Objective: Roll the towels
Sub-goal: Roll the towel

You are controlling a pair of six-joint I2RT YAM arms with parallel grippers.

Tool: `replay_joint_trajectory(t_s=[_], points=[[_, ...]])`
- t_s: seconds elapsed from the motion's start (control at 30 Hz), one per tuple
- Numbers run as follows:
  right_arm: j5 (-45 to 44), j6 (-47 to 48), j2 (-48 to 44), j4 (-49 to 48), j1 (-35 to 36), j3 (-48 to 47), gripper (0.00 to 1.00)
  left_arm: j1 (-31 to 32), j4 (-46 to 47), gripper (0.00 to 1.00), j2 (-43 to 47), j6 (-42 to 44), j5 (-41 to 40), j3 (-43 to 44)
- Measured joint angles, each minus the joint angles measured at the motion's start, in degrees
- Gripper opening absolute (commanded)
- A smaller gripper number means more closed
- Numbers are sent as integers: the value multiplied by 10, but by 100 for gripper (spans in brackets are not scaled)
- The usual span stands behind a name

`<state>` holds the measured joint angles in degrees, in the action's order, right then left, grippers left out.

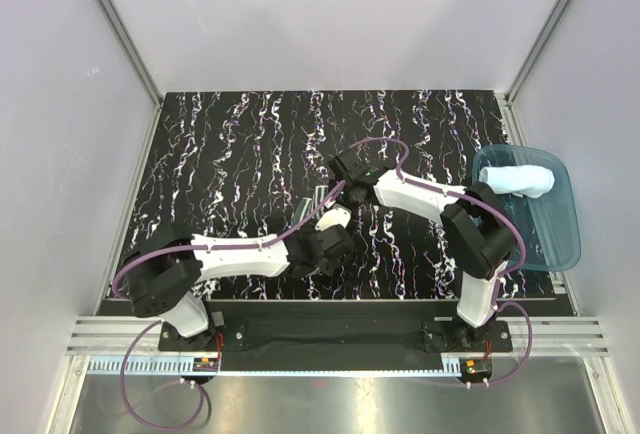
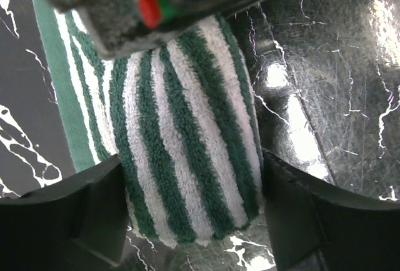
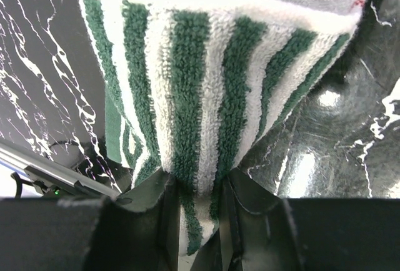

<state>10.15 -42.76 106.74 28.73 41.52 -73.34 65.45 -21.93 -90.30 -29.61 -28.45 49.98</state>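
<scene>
Right claw [image 3: 199, 211] pinching striped towel [image 3: 206, 90], left claw [image 2: 190, 211] open astride it, over black marbled table [image 1: 220, 154].

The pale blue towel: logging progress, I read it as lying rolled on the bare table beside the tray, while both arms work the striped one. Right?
Not quite. The top external view shows the pale blue towel lying rolled inside the tray, not on the bare table. Both arms do work the striped towel.
</scene>
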Motion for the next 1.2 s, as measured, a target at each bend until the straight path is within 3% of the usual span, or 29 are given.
replay_joint_trajectory(t_s=[0.13, 0.2, 0.33, 0.37, 0.5, 0.67, 0.83, 1.03, 1.2], points=[[0, 2, -7, 8, 0, 6, 32, 0, 19, 31, -1, 3, -1, -13], [0, 3, -9, 11, 0, 8, 35, 0, 26, 28, -1, 4, -1, -16], [-1, 5, -10, 14, 0, 10, 59, 0, 41, 24, 2, 5, 0, -26], [-2, 6, -10, 17, 0, 10, 71, -1, 46, 25, 5, 5, 0, -31], [-17, 8, -15, 43, 0, 7, 99, -17, 78, 25, 31, 2, 26, -61], [-37, 12, -47, 80, -16, 4, 100, -58, 132, 26, 73, -2, 86, -106], [-49, 7, -137, 74, -64, 24, 100, -119, 189, 26, 106, -10, 172, -149], [-13, -10, -257, -33, -73, 116, 100, -202, 254, 26, 127, -33, 303, -191], [39, -26, -251, -147, -72, 202, 100, -252, 290, 28, 124, -53, 399, -207]])
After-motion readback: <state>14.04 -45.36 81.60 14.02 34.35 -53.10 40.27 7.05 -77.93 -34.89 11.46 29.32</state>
